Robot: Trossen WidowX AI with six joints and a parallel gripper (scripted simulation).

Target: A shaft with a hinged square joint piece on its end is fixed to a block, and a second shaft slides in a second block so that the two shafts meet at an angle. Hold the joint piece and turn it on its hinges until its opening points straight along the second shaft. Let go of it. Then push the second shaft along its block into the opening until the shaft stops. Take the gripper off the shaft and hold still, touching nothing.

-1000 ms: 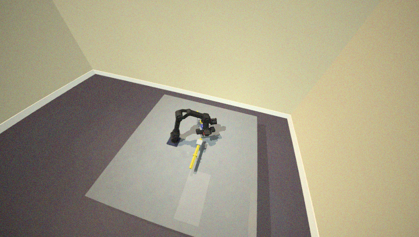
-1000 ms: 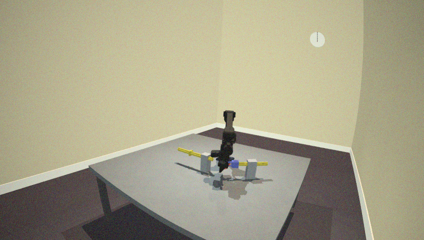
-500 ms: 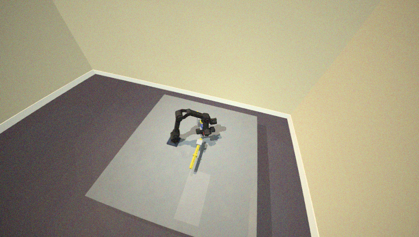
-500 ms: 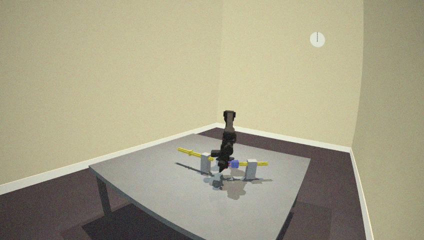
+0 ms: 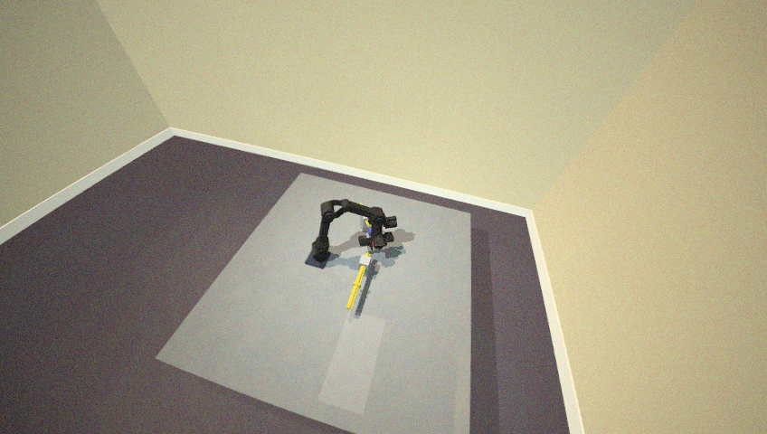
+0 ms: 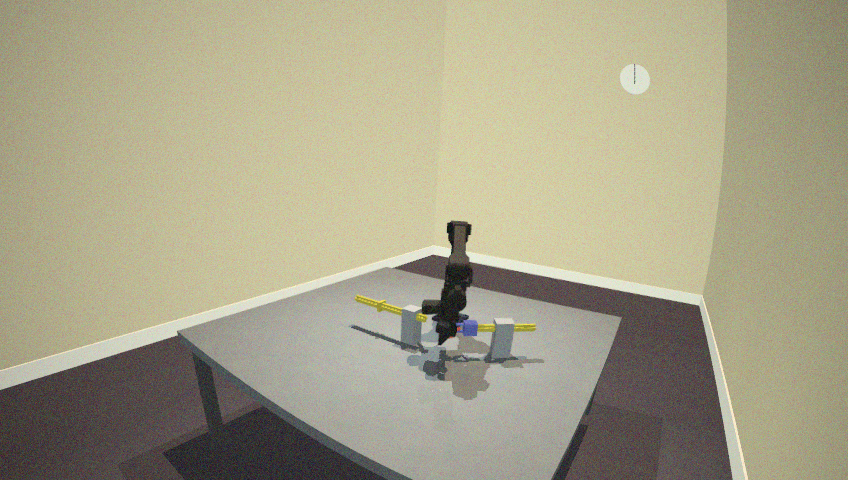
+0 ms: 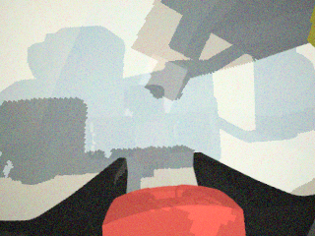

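Holding red joint piece [image 5: 372, 244] [image 6: 450, 334] [image 7: 172, 211], gripper [image 5: 372, 247] [image 6: 443, 339] [image 7: 160, 161] closed around it.
Exterior view: piece sits between blocks, right of the sliding yellow shaft [image 5: 354, 290] [image 6: 389, 308], whose long axis slants down rightward toward it; shaft not in the opening. Exact alignment can't tell; likely release next if lined up.

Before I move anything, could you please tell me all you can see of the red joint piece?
The red joint piece looks smooth and rounded at its near end, plastic-like. It sits clamped between the gripper's black fingers, off the table top, beside the blue part. Its opening and hinges are hidden, so I cannot tell its exact angle.
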